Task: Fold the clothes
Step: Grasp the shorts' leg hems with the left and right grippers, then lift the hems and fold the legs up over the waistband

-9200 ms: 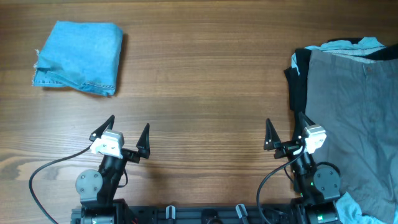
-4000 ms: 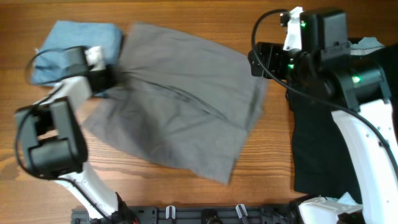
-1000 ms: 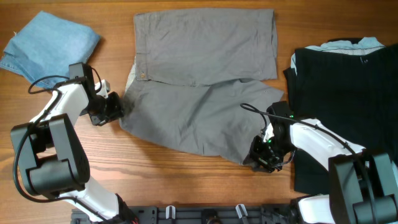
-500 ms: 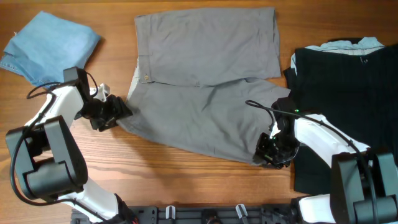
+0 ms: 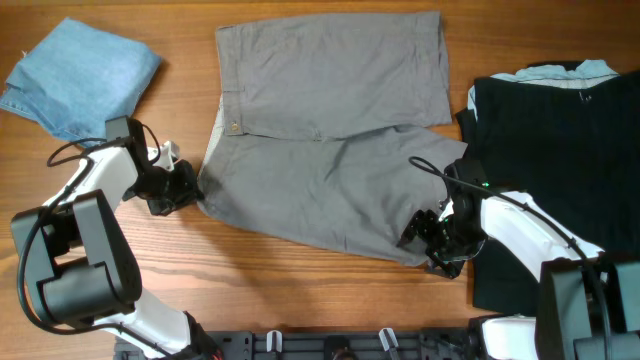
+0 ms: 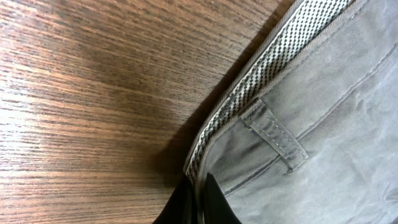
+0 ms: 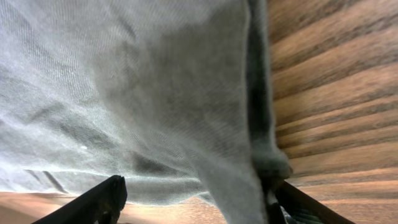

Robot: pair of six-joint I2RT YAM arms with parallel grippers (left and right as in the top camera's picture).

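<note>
We find bare table (image 5: pixel 310 300) along the near edge between the two arms, room enough to pass; the grey shorts (image 5: pixel 330 120) cover the middle out to the far edge; a bare lane runs between them and the denim garment (image 5: pixel 85 70) at far left; the black garment (image 5: pixel 560 170) fills the right, almost meeting the shorts; the left gripper (image 5: pixel 190 186) blocks the shorts' left edge; the right gripper (image 5: pixel 428 247) blocks their near right corner.
</note>
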